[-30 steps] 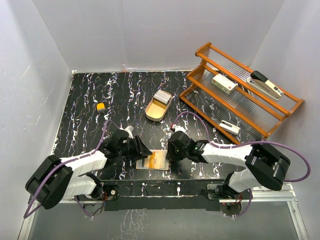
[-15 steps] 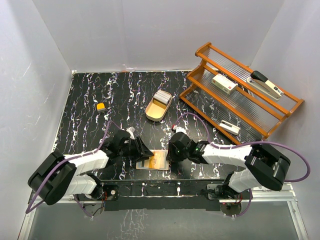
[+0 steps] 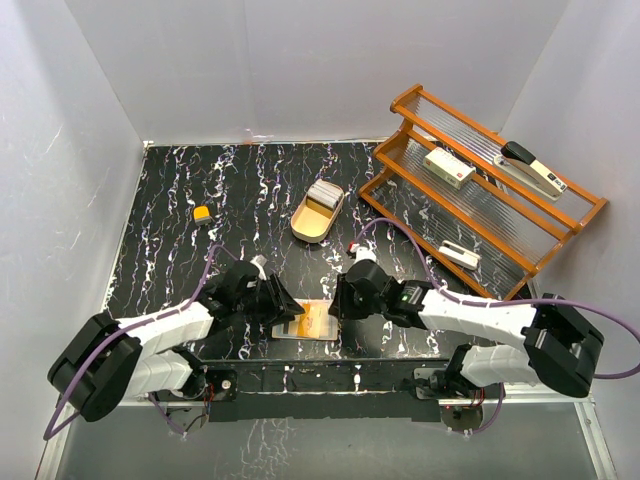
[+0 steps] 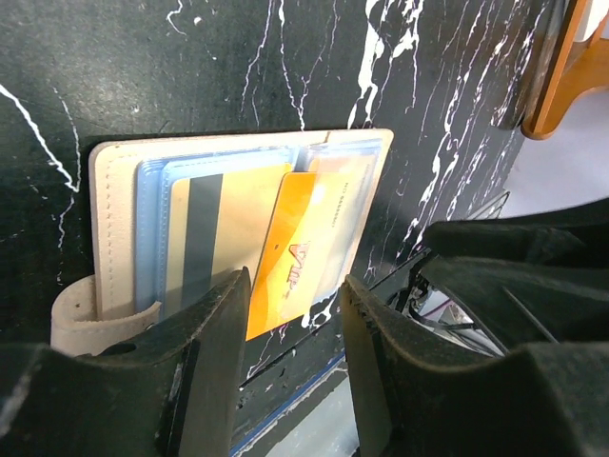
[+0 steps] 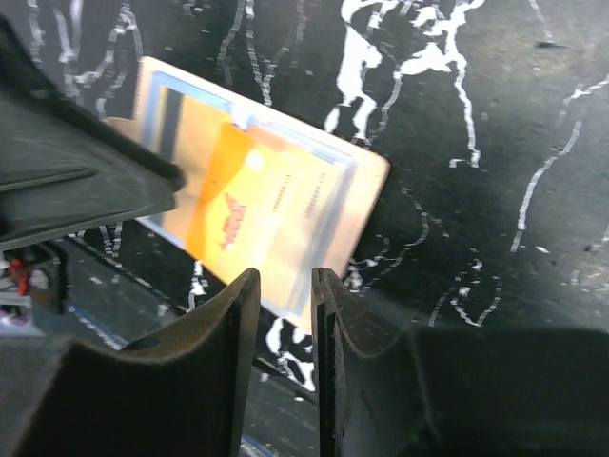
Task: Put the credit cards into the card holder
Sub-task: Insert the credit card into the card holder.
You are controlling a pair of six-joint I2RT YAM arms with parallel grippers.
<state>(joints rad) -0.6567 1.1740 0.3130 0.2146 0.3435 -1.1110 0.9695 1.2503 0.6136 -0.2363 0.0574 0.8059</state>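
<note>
Both pairs of jaws stood parted, empty; one credit card (image 4: pixel 285 259) sat half-slotted in the card holder (image 4: pixel 112 214), likely needing a push.

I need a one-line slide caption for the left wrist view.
Left hand at the open card holder, an orange card sticking out.

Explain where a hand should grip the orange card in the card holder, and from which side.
Pinch its exposed left edge, coming from the left: the orange card sits tilted, that edge poking past the card holder's sleeve, the rest tucked flat.
</note>
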